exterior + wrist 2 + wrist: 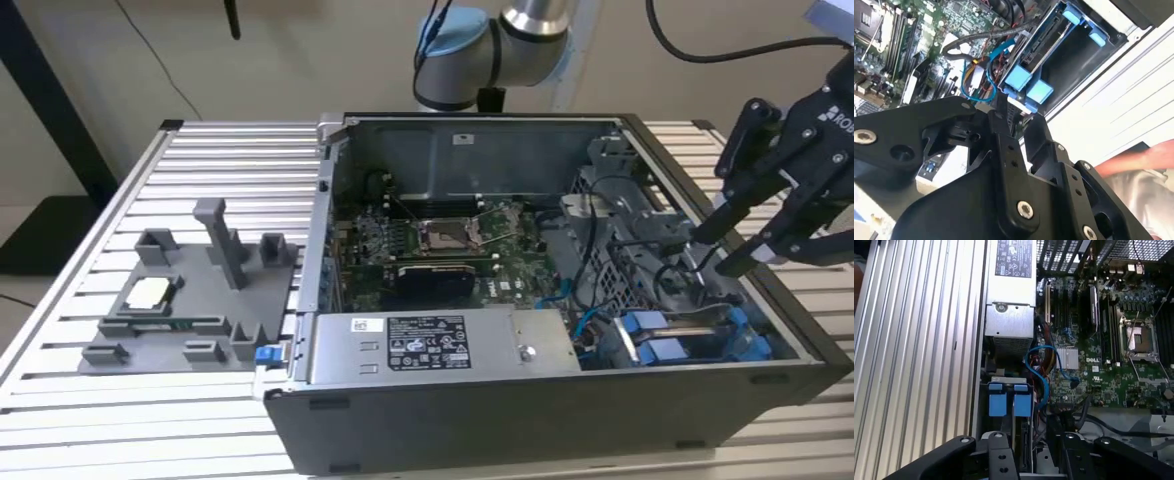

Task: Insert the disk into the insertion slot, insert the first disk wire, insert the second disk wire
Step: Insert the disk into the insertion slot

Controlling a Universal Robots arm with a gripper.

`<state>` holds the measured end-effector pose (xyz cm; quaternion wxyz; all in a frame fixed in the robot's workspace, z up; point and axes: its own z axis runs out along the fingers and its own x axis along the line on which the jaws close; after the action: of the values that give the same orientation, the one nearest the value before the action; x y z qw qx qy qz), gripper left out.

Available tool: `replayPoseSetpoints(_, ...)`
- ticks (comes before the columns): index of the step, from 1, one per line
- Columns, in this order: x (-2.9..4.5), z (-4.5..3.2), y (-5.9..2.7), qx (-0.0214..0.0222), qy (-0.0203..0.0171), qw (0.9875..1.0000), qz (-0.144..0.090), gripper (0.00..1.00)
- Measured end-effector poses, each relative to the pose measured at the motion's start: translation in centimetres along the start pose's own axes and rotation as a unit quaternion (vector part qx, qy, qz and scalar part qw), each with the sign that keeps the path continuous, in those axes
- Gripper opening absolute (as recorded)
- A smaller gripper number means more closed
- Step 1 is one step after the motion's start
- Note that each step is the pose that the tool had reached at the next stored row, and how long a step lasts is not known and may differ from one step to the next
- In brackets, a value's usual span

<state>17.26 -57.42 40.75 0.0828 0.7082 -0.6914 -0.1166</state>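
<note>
The insertion slot (707,330) is sitting inside the open computer case (467,420), in the corner on the exterior view's right. It is a narrow grey box shape with bright blue plastic rails (654,345), and a metal wall with lots of little holes is standing next to it. In the second wrist view, the slot (1069,60) is looking dark inside, and a flat silvery piece is lying along one side of it. I cannot tell if that piece is the disk.

The tool (714,255) is hanging just above the slot. Its long black fingers are pointing down into the case. They are standing a little way apart and are holding nothing. In the second wrist view, the tool (1013,109) is sitting very near the blue rails.

A thin blue wire (1036,367) is curling in a loop just beside the slot, over the green board (1094,375). I cannot tell where its ends are going.

A shiny silver power box (441,345) with a white sticker is lying beside the slot, on the exterior view's left. Further back, a square silver socket (445,235) is sitting on the board.

The case is resting on a table (80,400) made of long silver ribs. A grey plastic tray (187,300) with tall posts is sitting near the case, and a small pale flat part (147,292) is lying on it.
</note>
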Motion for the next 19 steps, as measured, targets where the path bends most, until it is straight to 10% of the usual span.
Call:
replayPoseSetpoints(5,-0.41,0.26,0.63,0.0081,-0.0083,0.9999,-0.003,0.41)
replayPoseSetpoints(10,-0.46,0.29,0.76,0.0132,-0.0081,0.9999,-0.003,0.41)
replayPoseSetpoints(19,-0.48,0.73,2.13,0.0920,-0.0095,0.9957,-0.008,0.41)
